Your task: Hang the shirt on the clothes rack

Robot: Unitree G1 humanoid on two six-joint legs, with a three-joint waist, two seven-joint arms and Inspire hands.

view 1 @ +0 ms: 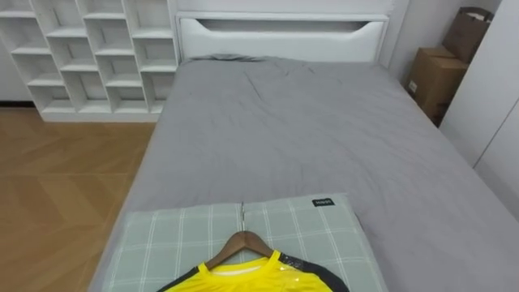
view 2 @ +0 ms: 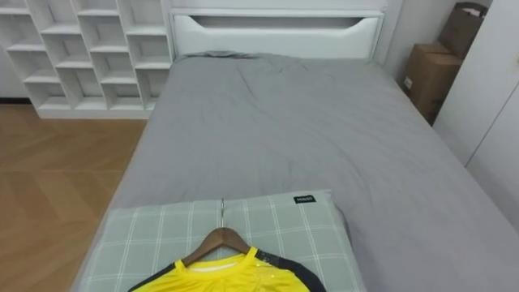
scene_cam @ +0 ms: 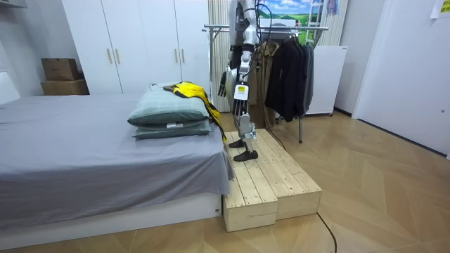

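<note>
Room view: the left robot hand [scene_cam: 224, 84] is fully open, hanging near the pillows [view 1: 162, 235]; yellow shirt [view 1: 247, 281] on its hanger [view 1: 240, 243] lies there, bottom centre

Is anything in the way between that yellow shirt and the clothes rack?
Yes, the robot is in the way. The yellow shirt lies on the pillows; the clothes rack stands just behind the robot, which is between them.

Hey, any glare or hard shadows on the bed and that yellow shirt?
Left eye view: soft, even light on the grey bed sheet and the yellow shirt on its wooden hanger, no glare. Room view: only a soft shadow under the sheet's hanging edge.
</note>
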